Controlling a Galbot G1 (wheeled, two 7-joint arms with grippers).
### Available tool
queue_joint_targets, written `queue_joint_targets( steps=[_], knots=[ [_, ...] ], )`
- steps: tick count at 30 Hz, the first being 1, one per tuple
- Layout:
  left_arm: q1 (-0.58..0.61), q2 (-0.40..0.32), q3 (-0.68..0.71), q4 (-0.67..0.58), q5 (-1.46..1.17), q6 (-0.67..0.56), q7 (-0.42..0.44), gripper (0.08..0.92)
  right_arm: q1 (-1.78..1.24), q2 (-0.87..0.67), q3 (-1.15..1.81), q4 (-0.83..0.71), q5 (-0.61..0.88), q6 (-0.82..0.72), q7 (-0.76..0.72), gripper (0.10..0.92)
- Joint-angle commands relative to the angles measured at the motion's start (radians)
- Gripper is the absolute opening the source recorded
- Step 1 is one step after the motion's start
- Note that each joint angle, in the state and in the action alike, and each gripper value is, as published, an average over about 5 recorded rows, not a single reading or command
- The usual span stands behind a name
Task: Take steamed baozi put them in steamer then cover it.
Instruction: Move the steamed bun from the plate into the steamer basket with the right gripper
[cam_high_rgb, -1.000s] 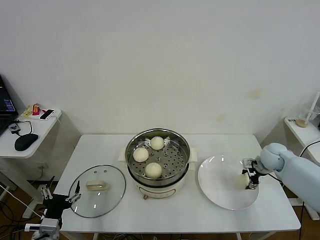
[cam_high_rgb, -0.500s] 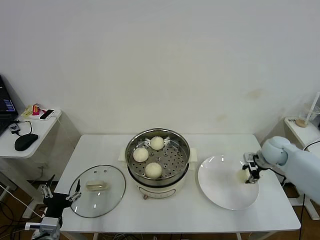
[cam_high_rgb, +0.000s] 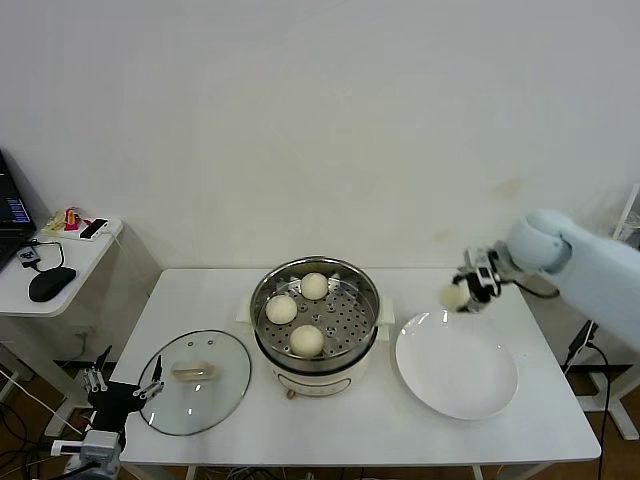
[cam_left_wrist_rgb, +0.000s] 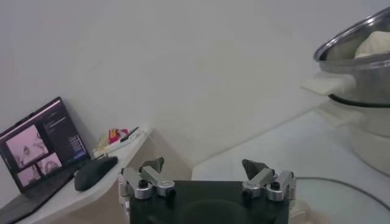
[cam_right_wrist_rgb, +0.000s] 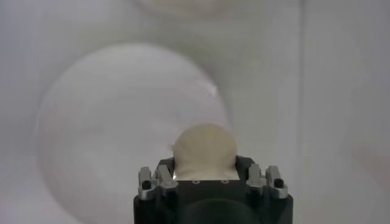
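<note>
Currently the right gripper (cam_high_rgb: 462, 292) holds the fourth steamed baozi (cam_high_rgb: 453, 296) in the air, right of the steamer (cam_high_rgb: 315, 318) and above the far edge of the white plate (cam_high_rgb: 457, 375). Its jaws are still mostly open, one on each side of the bun; in the right wrist view the baozi (cam_right_wrist_rgb: 205, 150) fills the gap between them and bulges out past the gripper body.

Three baozi (cam_high_rgb: 306, 340) already sit on the perforated tray inside the steamer: one at the near side, one at the left, one at the far side. The right part of the tray shows free space.

Handling judgement: the bun looks soft, light and easily dented, with a smooth skin that may slip or tear. A grip across its widest part, with light pressure only, suits it best. Excess squeeze would likely deform it.

The glass cover (cam_high_rgb: 195, 381) lies flat on the table, left of the steamer, handle up. It is probably rigid, heavier and breakable; the cream bar handle (cam_high_rgb: 194, 372) at its centre is the sensible place to grasp.

The left gripper (cam_high_rgb: 122, 393) waits, jaws wide apart and empty, at the near-left table edge beside the cover.
</note>
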Motion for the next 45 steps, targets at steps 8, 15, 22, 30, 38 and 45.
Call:
queue_joint_targets(
  steps=[8, 15, 22, 30, 38, 45],
  knots=[
    [-0.003, -0.002, -0.004, 0.010, 0.000, -0.002, -0.002, 0.823, 0.285, 0.340, -0.248, 0.034, 0.425, -0.196, 0.139, 0.625],
    [-0.004, -0.008, -0.009, 0.012, -0.002, -0.004, -0.002, 0.823, 0.211, 0.408, -0.277, -0.003, 0.458, -0.264, 0.188, 0.628],
    [-0.010, -0.007, -0.011, 0.011, -0.004, -0.004, -0.002, 0.823, 0.135, 0.448, -0.293, -0.052, 0.422, -0.292, 0.214, 0.627],
    [-0.018, -0.003, -0.017, 0.020, -0.011, -0.006, -0.003, 0.823, 0.110, 0.474, -0.305, -0.074, 0.400, -0.320, 0.238, 0.625],
    [-0.022, 0.000, -0.020, 0.020, -0.013, -0.006, -0.003, 0.823, 0.093, 0.482, -0.308, -0.099, 0.364, -0.321, 0.235, 0.628],
    [-0.022, -0.002, -0.019, 0.021, -0.013, -0.006, -0.003, 0.823, 0.085, 0.472, -0.298, -0.099, 0.349, -0.317, 0.230, 0.628]
  ],
)
